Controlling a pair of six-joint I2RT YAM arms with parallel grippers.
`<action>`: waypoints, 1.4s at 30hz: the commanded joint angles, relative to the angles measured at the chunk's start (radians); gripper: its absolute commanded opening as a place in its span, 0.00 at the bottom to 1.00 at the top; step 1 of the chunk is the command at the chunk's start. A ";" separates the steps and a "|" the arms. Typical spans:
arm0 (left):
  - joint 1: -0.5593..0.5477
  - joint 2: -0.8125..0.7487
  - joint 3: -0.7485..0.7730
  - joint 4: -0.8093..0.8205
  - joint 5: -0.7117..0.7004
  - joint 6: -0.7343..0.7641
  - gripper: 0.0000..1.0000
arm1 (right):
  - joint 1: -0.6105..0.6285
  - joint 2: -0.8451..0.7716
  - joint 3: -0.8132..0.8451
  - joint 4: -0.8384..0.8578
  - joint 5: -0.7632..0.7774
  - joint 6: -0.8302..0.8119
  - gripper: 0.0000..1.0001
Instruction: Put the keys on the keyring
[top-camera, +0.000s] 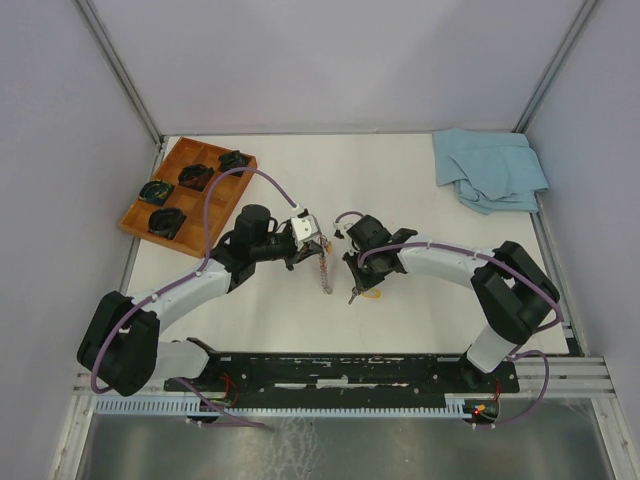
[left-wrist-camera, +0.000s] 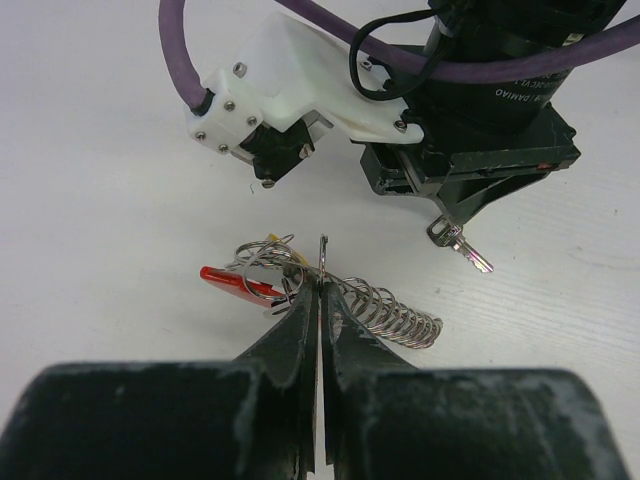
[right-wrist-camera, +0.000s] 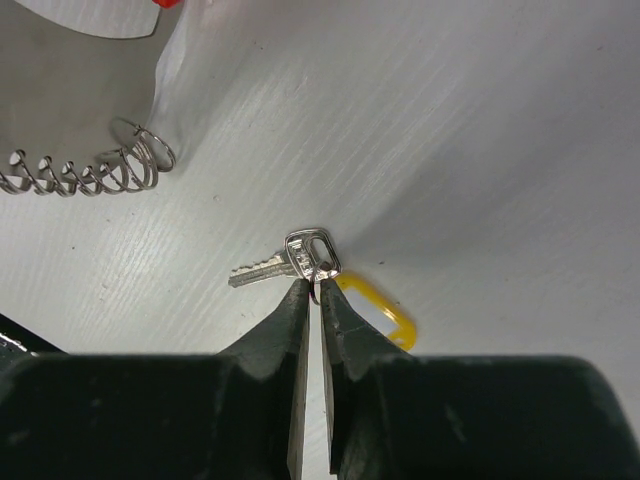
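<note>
Though small and slanted, reads "DAMIAO" in pale print on the black wrist housing (left-wrist-camera: 490, 90) of the right arm, caught by the left wrist camera. Far left on the white table (top-camera: 400, 180): wooden tray (top-camera: 134, 207) of black coiled items (top-camera: 165, 220). Stretched in from lower left with elbow bent, left gripper (left-wrist-camera: 321, 285) pinched tight on the thin keyring (left-wrist-camera: 322, 255), red strap (left-wrist-camera: 232, 283) at its left and silver chain (left-wrist-camera: 395, 315) of loops running off to the right. Facing it from the right, arm arched and wrist angled down, right gripper (right-wrist-camera: 313, 290) nipped closed at the head of a silver key (right-wrist-camera: 290, 260), yellow tag (right-wrist-camera: 378, 312) just beside. Key and keyring near but apart, mid-table between the two wrists. Far right at the back: crumpled blue cloth (top-camera: 490, 170).
</note>
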 joint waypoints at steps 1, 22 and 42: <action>-0.005 -0.010 0.022 -0.040 -0.004 0.038 0.03 | 0.000 0.020 0.041 0.002 -0.002 -0.004 0.16; -0.004 -0.013 0.023 -0.043 -0.004 0.039 0.03 | 0.000 0.001 0.036 -0.010 0.034 -0.012 0.10; -0.004 -0.030 0.014 -0.038 0.010 0.044 0.03 | -0.001 -0.210 0.005 0.023 0.042 -0.166 0.01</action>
